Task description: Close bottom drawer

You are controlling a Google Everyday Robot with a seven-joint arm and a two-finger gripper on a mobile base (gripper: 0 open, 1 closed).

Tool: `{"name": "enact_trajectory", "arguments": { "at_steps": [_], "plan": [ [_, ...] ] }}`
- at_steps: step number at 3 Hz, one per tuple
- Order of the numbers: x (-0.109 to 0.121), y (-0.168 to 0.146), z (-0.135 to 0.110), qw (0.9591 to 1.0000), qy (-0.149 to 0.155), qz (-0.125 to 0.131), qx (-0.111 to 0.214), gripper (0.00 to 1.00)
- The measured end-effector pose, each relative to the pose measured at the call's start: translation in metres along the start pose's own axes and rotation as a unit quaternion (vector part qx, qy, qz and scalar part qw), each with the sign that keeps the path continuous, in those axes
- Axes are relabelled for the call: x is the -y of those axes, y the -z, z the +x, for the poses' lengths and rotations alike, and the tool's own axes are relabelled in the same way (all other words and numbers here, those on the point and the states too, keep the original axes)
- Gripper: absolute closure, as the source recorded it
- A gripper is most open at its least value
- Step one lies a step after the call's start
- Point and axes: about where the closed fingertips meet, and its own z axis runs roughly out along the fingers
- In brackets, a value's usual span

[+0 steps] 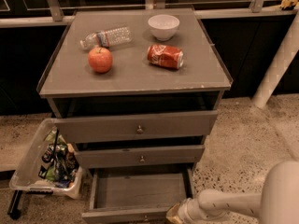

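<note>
While apparently beside bottom drawer [140, 191], gripper [173, 213].

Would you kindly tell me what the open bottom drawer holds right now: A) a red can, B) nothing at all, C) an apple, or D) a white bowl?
B: the bottom drawer shows a bare tray, with the claw low in the view by its front corner; the apple, red can and white bowl sit on the cabinet top.
</note>
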Motion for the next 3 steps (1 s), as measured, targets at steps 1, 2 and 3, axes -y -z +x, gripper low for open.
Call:
{"name": "enact_trajectory", "arguments": {
  "at_steps": [1,2,3],
  "plan": [
    [0.0,-0.027,0.017,0.9987,-0.002,0.027,-0.044,1.0],
    [0.011,-0.045,0.032,0.9955,-0.011,0.057,-0.075,1.0],
    [0.014,-0.046,0.029,0.9954,-0.006,0.061,-0.074,0.82]
  ]
}}
